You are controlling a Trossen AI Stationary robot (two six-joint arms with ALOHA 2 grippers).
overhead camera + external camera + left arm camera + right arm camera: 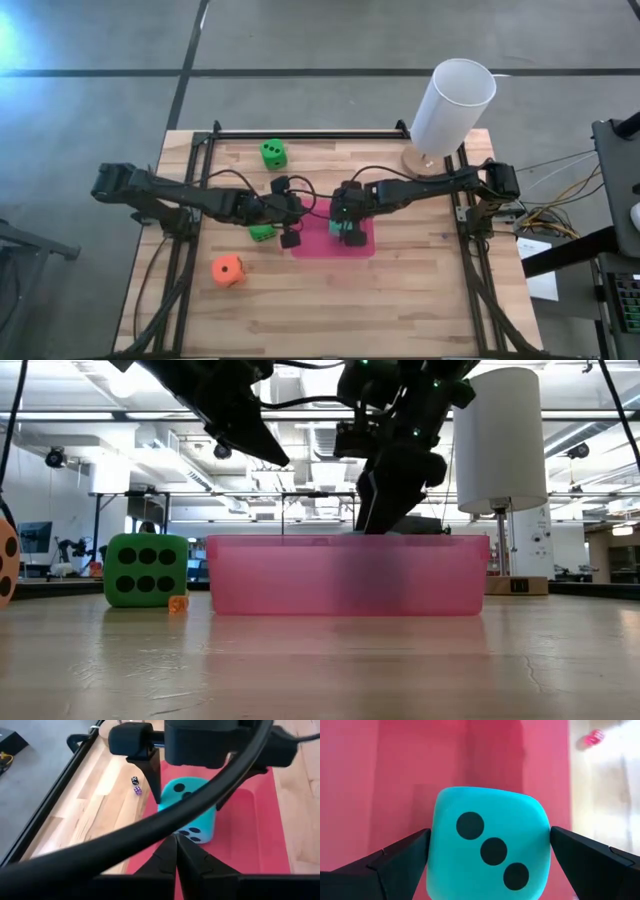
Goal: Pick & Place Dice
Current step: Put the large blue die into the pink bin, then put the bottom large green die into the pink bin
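Note:
A teal die (490, 845) rests in the open pink bin (318, 246) at mid-table, three pips facing the right wrist camera. My right gripper (348, 232) slants down over it, open, one fingertip close beside each of two opposite sides. My left gripper (291, 238) is shut on nothing and hangs above the bin's left edge, pointing at the teal die (192, 815). One green die (262, 232) lies beside the bin under the left arm. Another green die (273, 153) sits near the far edge. An orange die (228, 270) lies toward the near left. My right gripper has its fingers (405, 857) close beside the teal die's two opposite sides (436, 850). Whether they touch it I cannot tell. They come from above, slanting down from the table's right. The die sits with its underside on the pink bin's floor.
A tall white cylinder (452, 105) stands on a round wooden base at the far right corner. Tiny dice (136, 786) lie on the wood beside the bin, and a tiny pink one (592, 739) lies past it. Black rails (300, 133) frame the tabletop.

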